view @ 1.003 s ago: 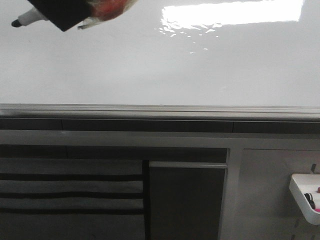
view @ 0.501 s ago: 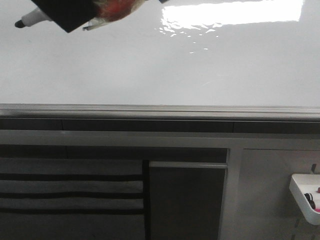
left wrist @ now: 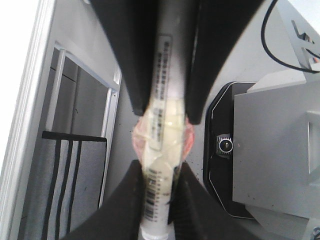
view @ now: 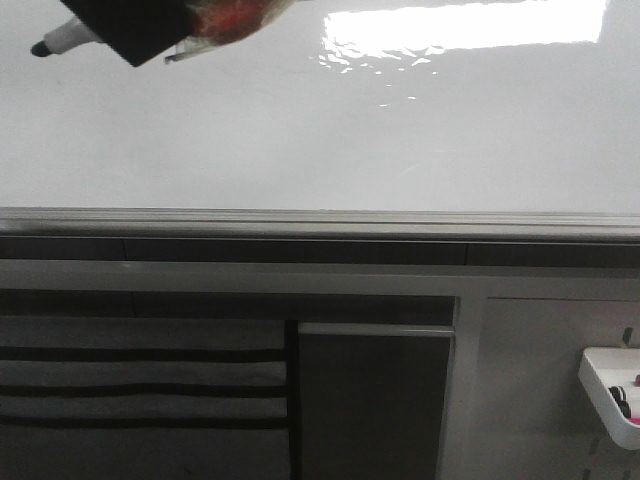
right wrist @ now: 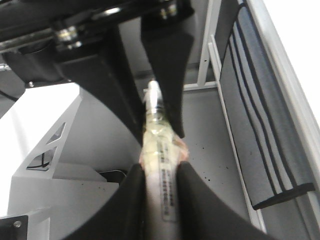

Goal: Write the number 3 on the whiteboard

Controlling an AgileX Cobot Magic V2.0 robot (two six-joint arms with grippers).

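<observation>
The whiteboard (view: 320,140) is glossy white with glare at the top right and a grey metal frame (view: 320,218) along its lower edge. No number 3 shows on it. A marker (view: 60,38) with a black tip sits at the top left of the front view, just off the board. My left gripper (view: 130,25) is shut on its white end (left wrist: 159,165). My right gripper (right wrist: 160,167) is shut on the grey part of the same marker (right wrist: 162,192). A taped lump (left wrist: 162,132) lies between the two grips. The right gripper is out of the front view.
Grey cabinet panels (view: 375,400) and a striped grey panel (view: 140,385) lie below the board. A white tray (view: 610,395) holding markers hangs at the lower right. The robot's grey base (left wrist: 272,160) shows behind the grippers.
The marker and left gripper shifted slightly right between one second ago and half a second ago. Since then a dark fingertip at the top middle has moved out of view.
</observation>
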